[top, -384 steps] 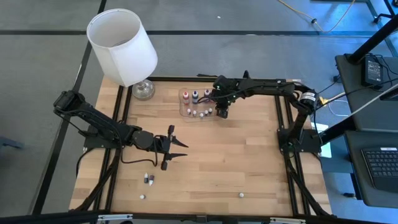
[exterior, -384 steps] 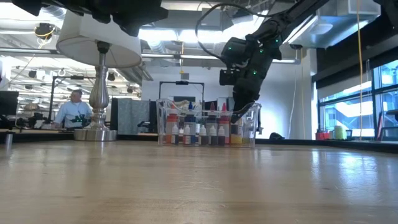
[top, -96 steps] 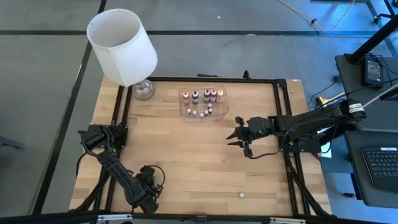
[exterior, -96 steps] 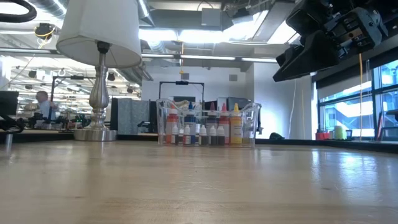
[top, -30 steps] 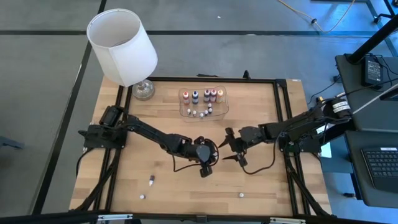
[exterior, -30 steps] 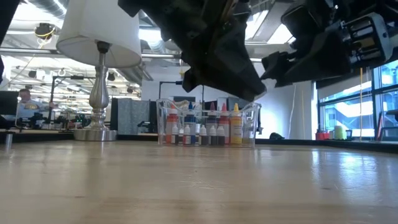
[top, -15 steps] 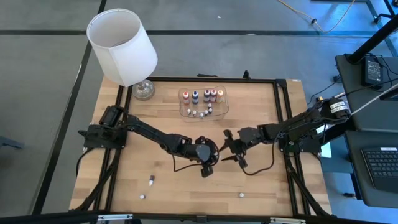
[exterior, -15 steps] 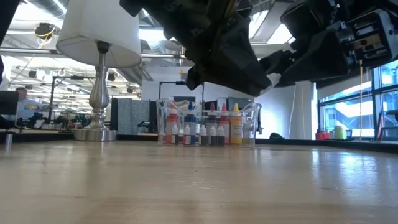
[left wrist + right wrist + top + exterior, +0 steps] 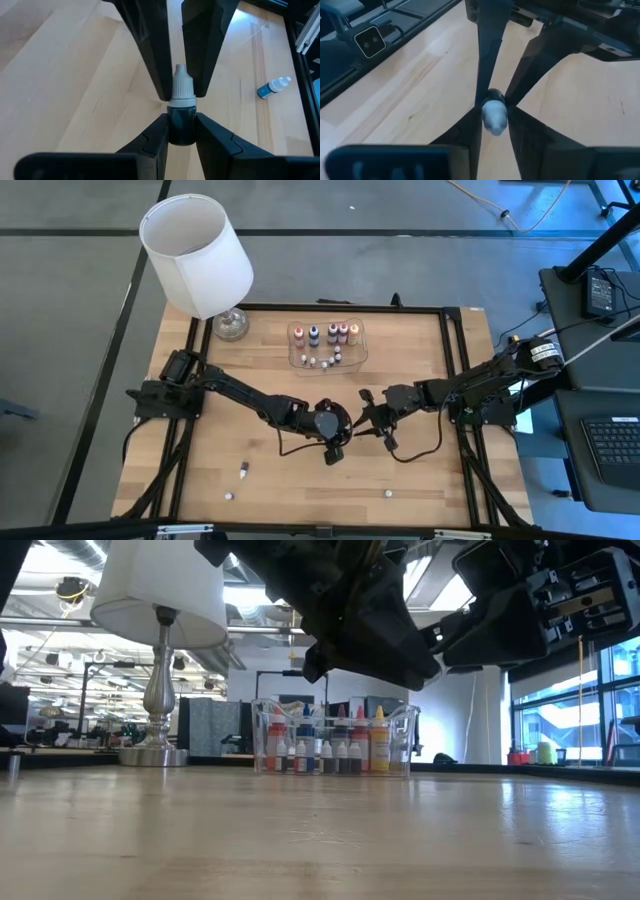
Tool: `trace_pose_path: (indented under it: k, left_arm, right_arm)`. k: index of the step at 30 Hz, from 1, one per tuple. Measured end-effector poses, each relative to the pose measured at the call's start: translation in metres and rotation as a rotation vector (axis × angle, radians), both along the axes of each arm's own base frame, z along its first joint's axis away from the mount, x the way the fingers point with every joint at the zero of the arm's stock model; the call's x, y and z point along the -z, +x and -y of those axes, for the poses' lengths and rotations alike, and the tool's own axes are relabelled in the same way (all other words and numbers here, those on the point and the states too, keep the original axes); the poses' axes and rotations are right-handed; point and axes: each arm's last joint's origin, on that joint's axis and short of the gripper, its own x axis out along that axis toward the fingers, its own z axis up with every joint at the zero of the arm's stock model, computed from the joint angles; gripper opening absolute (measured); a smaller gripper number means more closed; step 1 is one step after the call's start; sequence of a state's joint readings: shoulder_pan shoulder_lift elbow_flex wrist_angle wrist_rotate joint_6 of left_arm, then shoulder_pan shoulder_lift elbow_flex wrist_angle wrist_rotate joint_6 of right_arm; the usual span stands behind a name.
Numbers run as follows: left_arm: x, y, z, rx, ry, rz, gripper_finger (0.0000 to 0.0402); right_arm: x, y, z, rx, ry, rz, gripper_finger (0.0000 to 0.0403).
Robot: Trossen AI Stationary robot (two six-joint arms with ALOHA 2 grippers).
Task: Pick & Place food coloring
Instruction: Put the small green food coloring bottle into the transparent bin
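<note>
Dark bottle with a white tip sits mid-air above the table centre, clamped by the left gripper, and the right gripper has now closed in, fingers flanking its tip. Wooden table, office behind. Clear tray holds upright bottles; a blue bottle lies loose.

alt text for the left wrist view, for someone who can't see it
A small dark bottle with a white tip is held between the left gripper fingers, while the right gripper closes around its tip. A blue bottle lies on the wooden table.
</note>
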State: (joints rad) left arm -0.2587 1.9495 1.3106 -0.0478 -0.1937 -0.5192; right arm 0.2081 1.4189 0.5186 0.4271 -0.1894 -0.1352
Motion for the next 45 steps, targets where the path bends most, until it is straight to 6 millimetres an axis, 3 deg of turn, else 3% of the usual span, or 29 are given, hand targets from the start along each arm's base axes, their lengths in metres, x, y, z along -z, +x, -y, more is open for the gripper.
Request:
trace_pose_path:
  k: [7,15,25,29,33,37,41,45]
  left_arm:
    - [-0.001,0.001,0.000,0.027,0.025,0.012,0.0084]
    - [-0.001,0.001,0.001,0.006,-0.009,0.010,0.0088]
    - [-0.001,0.000,0.000,0.024,0.027,0.005,0.0139]
    - [-0.014,-0.006,-0.001,0.058,0.043,-0.006,0.0156]
    - [-0.033,-0.026,-0.006,0.045,0.100,-0.091,0.0161]
    - [-0.040,-0.044,-0.008,-0.101,0.237,-0.174,0.0160]
    - [-0.033,-0.057,-0.006,-0.200,0.352,-0.251,0.0158]
    - [-0.011,-0.067,-0.012,-0.209,0.375,-0.312,0.0159]
  right_arm:
    - [0.000,0.000,-0.001,-0.032,0.016,-0.002,0.0066]
    - [0.000,-0.001,-0.001,-0.036,0.018,-0.005,0.0059]
    - [0.000,-0.001,-0.001,-0.037,0.017,-0.013,0.0057]
    - [-0.001,-0.001,0.001,0.003,-0.012,-0.072,0.0057]
    - [-0.016,0.003,0.004,0.080,-0.094,-0.157,0.0056]
    - [-0.045,0.011,0.017,0.093,-0.192,-0.248,0.0056]
    - [-0.081,0.019,0.046,0.161,-0.241,-0.320,0.0056]
    - [-0.115,0.023,0.086,0.285,-0.272,-0.340,0.0055]
